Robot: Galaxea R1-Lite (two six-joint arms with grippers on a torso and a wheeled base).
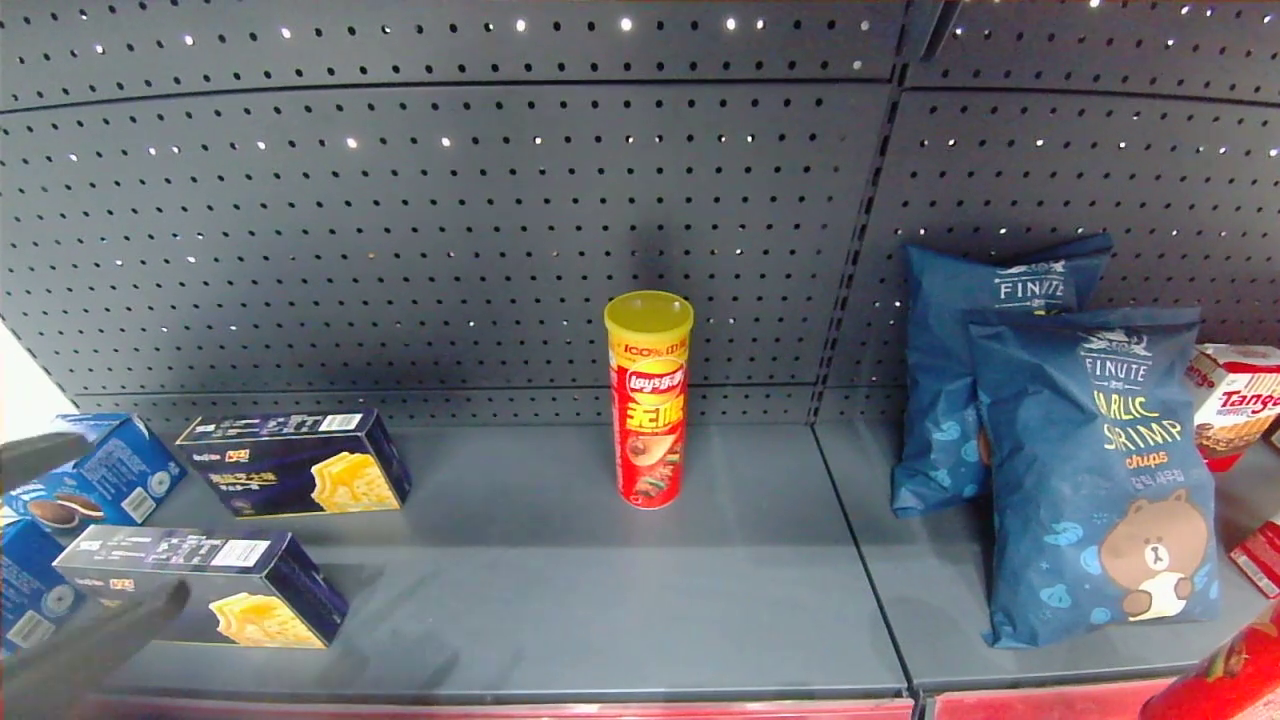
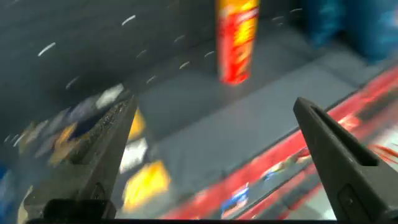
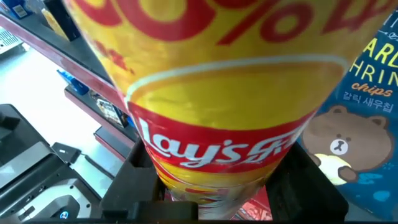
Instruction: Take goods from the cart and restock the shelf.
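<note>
Restocking was partway: one chip can (image 1: pixel 648 400) stood shelved, your right gripper (image 3: pixel 217 186) clasped a second can (image 3: pixel 217 118), left gripper (image 2: pixel 214 106) gaped wide.

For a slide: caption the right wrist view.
Right gripper shut on a red-and-yellow chip can, blue bear-printed snack bag beyond.

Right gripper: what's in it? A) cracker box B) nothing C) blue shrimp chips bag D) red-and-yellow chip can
D: in the right wrist view the right gripper has a finger on each side of a red-and-yellow chip can, while the shrimp chips bag sits apart, behind it.
</note>
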